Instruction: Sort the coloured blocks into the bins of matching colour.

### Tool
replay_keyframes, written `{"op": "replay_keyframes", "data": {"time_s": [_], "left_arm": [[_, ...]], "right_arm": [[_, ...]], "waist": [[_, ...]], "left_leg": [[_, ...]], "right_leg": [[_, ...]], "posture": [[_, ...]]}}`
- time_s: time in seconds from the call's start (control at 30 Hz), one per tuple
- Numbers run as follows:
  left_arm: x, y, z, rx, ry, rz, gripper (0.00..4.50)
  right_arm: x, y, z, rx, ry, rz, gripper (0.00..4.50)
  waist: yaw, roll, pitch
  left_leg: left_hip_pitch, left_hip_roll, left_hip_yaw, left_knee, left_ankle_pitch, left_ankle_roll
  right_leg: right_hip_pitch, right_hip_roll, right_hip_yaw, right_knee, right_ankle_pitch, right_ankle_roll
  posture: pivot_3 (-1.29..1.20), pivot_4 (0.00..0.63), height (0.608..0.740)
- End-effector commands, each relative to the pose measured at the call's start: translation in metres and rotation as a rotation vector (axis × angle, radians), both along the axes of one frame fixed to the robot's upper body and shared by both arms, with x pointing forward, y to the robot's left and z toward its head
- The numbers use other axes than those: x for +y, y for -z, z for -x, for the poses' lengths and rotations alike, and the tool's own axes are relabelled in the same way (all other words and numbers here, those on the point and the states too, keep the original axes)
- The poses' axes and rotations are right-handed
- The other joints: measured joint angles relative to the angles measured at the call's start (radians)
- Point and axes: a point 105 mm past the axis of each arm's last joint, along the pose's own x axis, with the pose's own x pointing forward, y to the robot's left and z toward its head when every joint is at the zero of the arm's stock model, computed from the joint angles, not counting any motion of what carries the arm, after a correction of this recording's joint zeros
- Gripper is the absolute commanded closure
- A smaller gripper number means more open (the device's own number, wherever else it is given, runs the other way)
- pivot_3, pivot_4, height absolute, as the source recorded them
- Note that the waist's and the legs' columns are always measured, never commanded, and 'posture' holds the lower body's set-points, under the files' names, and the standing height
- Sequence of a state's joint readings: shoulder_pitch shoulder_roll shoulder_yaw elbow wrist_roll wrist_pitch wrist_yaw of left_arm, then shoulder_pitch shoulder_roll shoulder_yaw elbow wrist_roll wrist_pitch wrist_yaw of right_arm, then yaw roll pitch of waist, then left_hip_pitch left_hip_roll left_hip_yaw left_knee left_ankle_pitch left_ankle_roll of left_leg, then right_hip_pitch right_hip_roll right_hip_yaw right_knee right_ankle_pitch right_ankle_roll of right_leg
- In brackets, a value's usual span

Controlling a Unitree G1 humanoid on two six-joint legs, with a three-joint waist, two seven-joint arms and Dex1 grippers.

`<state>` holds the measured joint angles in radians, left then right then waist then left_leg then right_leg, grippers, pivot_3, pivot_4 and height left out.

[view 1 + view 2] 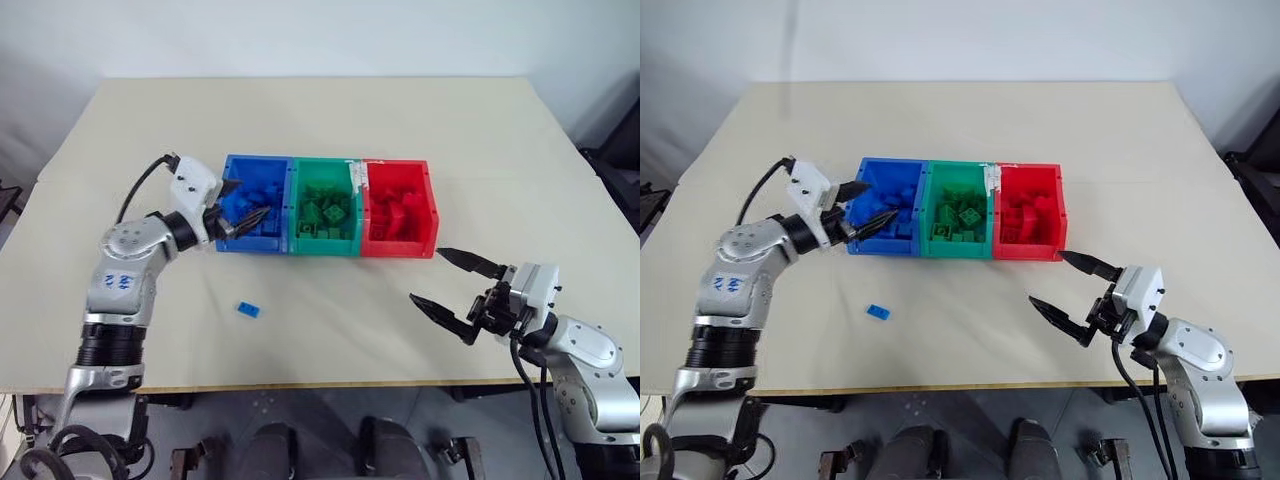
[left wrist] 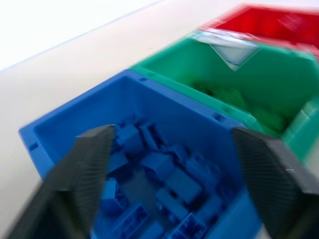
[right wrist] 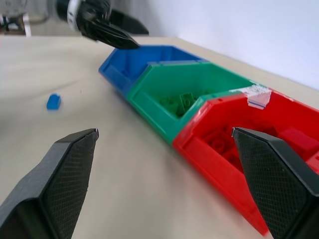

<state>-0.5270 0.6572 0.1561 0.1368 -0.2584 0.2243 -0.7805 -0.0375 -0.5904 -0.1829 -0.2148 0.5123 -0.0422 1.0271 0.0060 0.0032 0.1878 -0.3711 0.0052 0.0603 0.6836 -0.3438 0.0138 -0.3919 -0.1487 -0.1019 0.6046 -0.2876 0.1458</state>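
Observation:
Three joined bins stand mid-table: blue bin (image 1: 258,159), green bin (image 1: 325,162) and red bin (image 1: 400,248), each holding several blocks of its own colour. White tape (image 1: 355,175) sits on the rim between green and red. My left gripper (image 1: 868,205) hovers open over the blue bin's left end, with nothing between its fingers; below it lie several blue blocks (image 2: 164,169). One small blue block (image 1: 248,310) lies loose on the table in front of the blue bin. My right gripper (image 1: 428,275) stands open and empty, in front of the red bin's right corner.
The beige table (image 1: 330,110) stretches behind the bins, and its front edge (image 1: 330,383) runs close to me. A dark object (image 1: 620,170) stands past the table's right side.

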Motion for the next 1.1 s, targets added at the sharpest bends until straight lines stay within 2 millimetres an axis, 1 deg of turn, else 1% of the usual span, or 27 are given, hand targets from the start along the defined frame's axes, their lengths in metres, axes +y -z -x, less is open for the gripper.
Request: {"op": "replay_keyframes", "data": {"time_s": [0.03,0.07,0.13,0.23,0.3,0.37,0.4,0.5,0.53,0.6,0.63,0.67,0.77,0.8,0.9,0.97,1.03,1.1], "left_arm": [[0.037,-0.007,0.029,-0.034,0.05,0.02,0.11],[0.048,0.0,0.037,-0.001,0.049,0.018,0.11],[0.071,0.019,0.061,0.113,0.072,-0.013,0.11],[0.101,0.032,0.081,0.127,0.028,-0.105,0.05],[0.112,0.04,0.091,0.139,0.015,-0.145,0.05],[0.115,0.045,0.095,0.148,0.024,-0.178,0.05],[0.113,0.045,0.097,0.139,0.039,-0.184,0.05],[0.087,0.043,0.098,0.119,0.156,-0.219,0.05],[0.082,0.043,0.099,0.119,0.175,-0.226,0.05],[0.045,0.055,0.103,0.168,0.354,-0.314,0.05],[0.032,0.063,0.105,0.201,0.407,-0.347,0.05],[0.025,0.067,0.106,0.223,0.435,-0.366,0.05],[0.011,0.09,0.091,0.276,0.44,-0.52,0.05],[0.004,0.093,0.084,0.28,0.444,-0.54,0.05],[-0.007,0.093,0.072,0.3,0.44,-0.523,0.05],[-0.015,0.094,0.07,0.303,0.49,-0.559,0.05],[-0.018,0.098,0.067,0.348,0.505,-0.585,0.05],[-0.016,0.101,0.069,0.382,0.52,-0.604,0.44]], "right_arm": [[0.005,-0.002,0.003,-0.015,-0.092,0.07,0.0],[0.006,0.0,0.005,-0.008,-0.121,0.096,0.0],[0.013,0.003,0.006,0.002,-0.184,0.14,0.0],[0.02,0.003,0.007,0.015,-0.242,0.149,0.0],[0.027,0.005,0.009,0.022,-0.295,0.169,0.0],[0.03,0.007,0.01,0.029,-0.325,0.183,0.0],[0.031,0.007,0.01,0.03,-0.337,0.186,0.0],[0.03,0.005,0.011,0.043,-0.351,0.188,0.0],[0.029,0.005,0.011,0.045,-0.352,0.19,0.0],[0.02,0.009,0.012,0.066,-0.33,0.212,0.0],[0.016,0.01,0.012,0.074,-0.319,0.217,0.0],[0.014,0.011,0.012,0.079,-0.313,0.22,0.0],[0.01,0.014,0.015,0.094,-0.295,0.219,0.0],[0.01,0.014,0.016,0.097,-0.291,0.216,0.0],[0.01,0.015,0.019,0.099,-0.288,0.215,0.0],[0.01,0.015,0.02,0.101,-0.279,0.211,0.0],[0.01,0.017,0.023,0.103,-0.27,0.206,0.0],[0.01,0.018,0.024,0.104,-0.264,0.203,0.0]], "waist": [[-0.007,0.0,0.0],[-0.011,0.0,0.0],[-0.015,0.0,0.0],[-0.008,0.0,0.0],[0.004,0.0,0.0],[0.015,-0.001,0.0],[0.019,-0.001,0.0],[0.019,-0.001,0.0],[0.018,-0.001,0.0],[0.018,-0.001,0.0],[0.019,-0.001,0.0],[0.018,-0.001,0.0],[0.016,0.0,0.0],[0.017,-0.001,0.0],[0.017,-0.001,0.0],[0.017,0.0,0.0],[0.021,0.0,0.0],[0.022,0.0,-0.001]], "left_leg": [[0.0,0.001,0.0,0.0,0.0,0.0],[0.0,0.001,0.0,0.0,0.0,0.0],[0.0,0.002,0.002,0.0,0.0,0.0],[0.001,0.006,0.003,0.0,-0.001,0.0],[0.001,0.007,0.002,0.001,-0.001,0.0],[0.001,0.007,0.002,0.001,-0.002,0.001],[0.001,0.007,0.002,0.001,-0.002,0.001],[0.0,0.006,0.002,0.001,-0.002,0.002],[0.0,0.006,0.002,0.001,-0.003,0.002],[0.0,0.006,0.003,0.001,-0.003,0.002],[0.0,0.006,0.003,0.001,-0.003,0.002],[0.0,0.006,0.003,0.001,-0.003,0.002],[0.0,0.003,0.004,0.001,-0.003,0.002],[0.0,0.003,0.005,0.001,-0.003,0.001],[0.001,0.003,0.005,0.001,-0.003,0.001],[0.001,0.003,0.005,0.001,-0.003,0.001],[0.001,0.003,0.005,0.001,-0.003,0.001],[0.001,0.002,0.005,0.002,-0.003,0.002]], "right_leg": [[0.0,0.0,-0.001,0.0,0.0,0.0],[0.0,0.0,-0.001,0.0,0.0,0.0],[-0.001,0.0,0.0,0.0,0.0,0.0],[-0.001,0.0,-0.002,0.0,0.0,0.0],[0.0,0.0,-0.002,0.0,0.0,0.0],[0.0,-0.001,-0.001,0.0,0.0,0.0],[0.0,-0.001,-0.001,0.001,0.0,0.0],[0.0,-0.002,-0.001,0.001,0.0,0.0],[-0.001,-0.002,-0.001,0.001,0.0,0.0],[-0.001,-0.001,-0.001,0.001,0.0,0.0],[-0.001,-0.002,-0.001,0.001,0.0,0.0],[-0.001,-0.002,-0.001,0.001,0.0,0.0],[-0.001,0.0,-0.001,0.001,0.0,0.0],[-0.001,0.001,-0.002,0.001,0.0,0.0],[-0.001,0.001,-0.001,0.001,0.0,0.0],[-0.001,0.001,-0.001,0.002,0.0,0.0],[-0.001,0.001,-0.001,0.002,0.0,0.0],[-0.001,0.0,-0.001,0.002,0.0,0.0]], "posture": [[0.0,0.15,0.74],[0.0,0.15,0.74],[0.0,0.15,0.74],[0.0,0.15,0.74],[0.0,0.15,0.74],[0.0,0.15,0.74],[0.0,0.15,0.74],[0.0,0.15,0.74],[0.0,0.15,0.74],[0.0,0.15,0.74],[0.0,0.15,0.74],[0.0,0.15,0.74],[0.0,0.15,0.74],[0.0,0.15,0.74],[0.0,0.15,0.74],[0.0,0.15,0.74],[0.0,0.15,0.74],[0.0,0.15,0.74]]}}
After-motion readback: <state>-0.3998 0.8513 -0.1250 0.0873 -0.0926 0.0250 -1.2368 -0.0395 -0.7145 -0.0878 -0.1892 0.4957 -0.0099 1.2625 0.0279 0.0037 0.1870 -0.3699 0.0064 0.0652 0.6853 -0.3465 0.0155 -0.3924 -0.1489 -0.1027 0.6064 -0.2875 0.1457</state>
